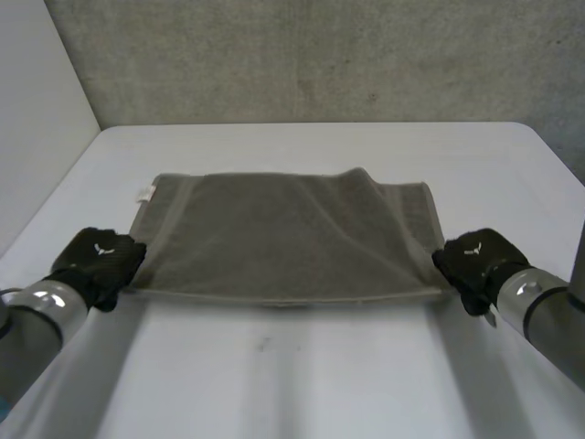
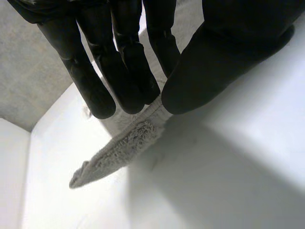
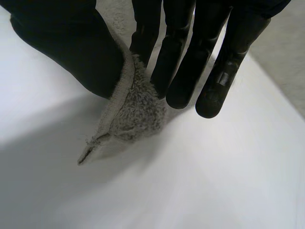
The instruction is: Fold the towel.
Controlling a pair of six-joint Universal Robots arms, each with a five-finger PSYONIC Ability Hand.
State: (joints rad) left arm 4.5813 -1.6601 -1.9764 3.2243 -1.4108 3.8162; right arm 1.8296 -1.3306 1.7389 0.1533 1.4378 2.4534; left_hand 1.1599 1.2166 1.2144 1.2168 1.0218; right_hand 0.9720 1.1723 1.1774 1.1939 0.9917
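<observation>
A grey towel [image 1: 283,238] lies spread on the white table [image 1: 302,384], with a fold ridge rising toward its far right part. My left hand [image 1: 96,261] is at the towel's near left corner; in the left wrist view the towel's edge [image 2: 126,143] is pinched between the thumb [image 2: 224,57] and fingers [image 2: 128,71]. My right hand [image 1: 475,261] is at the near right corner; in the right wrist view that corner [image 3: 133,112] is pinched between thumb [image 3: 76,52] and fingers [image 3: 186,71], its tip hanging toward the table.
A small white label [image 1: 144,192] sits at the towel's far left corner. A grey wall [image 1: 320,55] stands behind the table's far edge. Bare tabletop lies in front of the towel between my arms.
</observation>
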